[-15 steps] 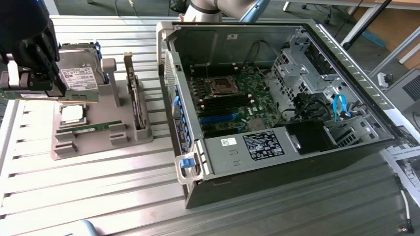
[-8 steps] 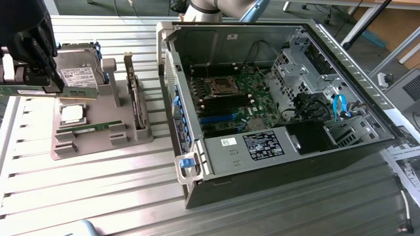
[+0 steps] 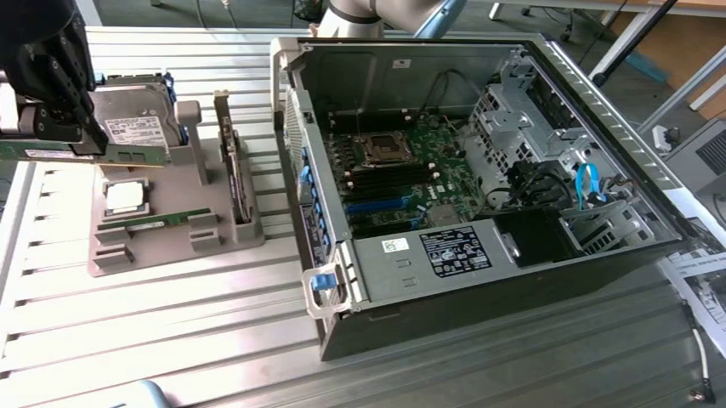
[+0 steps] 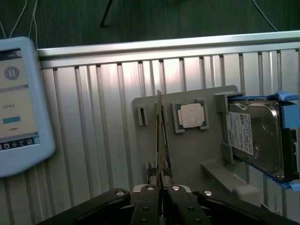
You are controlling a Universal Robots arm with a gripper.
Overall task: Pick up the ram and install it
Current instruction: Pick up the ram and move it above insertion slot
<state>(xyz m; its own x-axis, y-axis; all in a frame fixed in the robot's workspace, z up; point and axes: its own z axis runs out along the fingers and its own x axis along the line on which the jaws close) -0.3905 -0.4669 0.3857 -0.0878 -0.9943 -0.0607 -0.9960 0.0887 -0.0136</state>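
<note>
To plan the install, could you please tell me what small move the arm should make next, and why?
I would probably raise it a little, straight up. The gripper is shut on the ram, held over the grey holder, with the upright hard drive close beside it. Extra height should clear that before any sideways travel toward the open computer case.

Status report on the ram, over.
Gripper shut on ram. Ram held over the tray, near the processor. Open case at the exterior view's right, ram not in it yet.
</note>
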